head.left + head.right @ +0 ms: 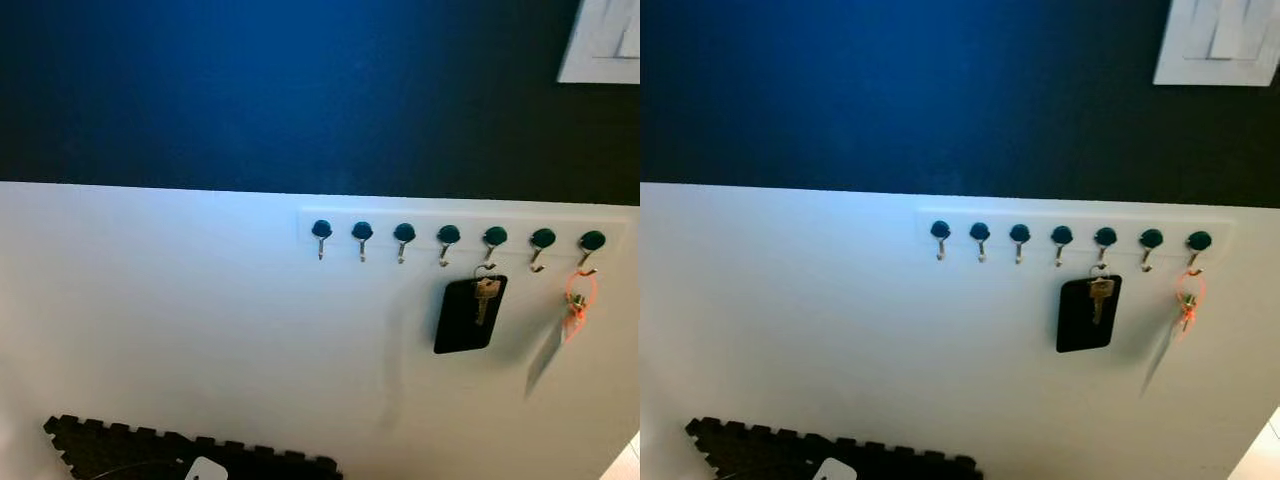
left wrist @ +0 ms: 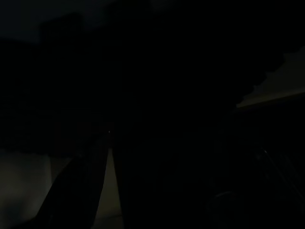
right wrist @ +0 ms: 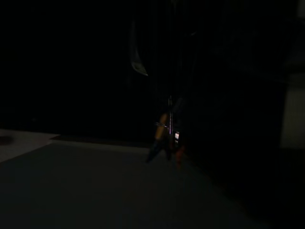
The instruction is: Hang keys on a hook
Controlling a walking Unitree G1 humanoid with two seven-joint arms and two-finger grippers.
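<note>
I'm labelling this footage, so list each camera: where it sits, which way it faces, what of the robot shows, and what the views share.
Left eye view: on the head, facing a wall with a row of hooks; a key with a black tag and an orange ring hang there.
Right eye view: beside it, facing the same wall, the same hooks, key and ring.
Left wrist view: on the left wrist, very dark; dim shapes alone.
Right wrist view: on the right wrist, dark; something small and coloured hangs ahead, over a dim floor.
</note>
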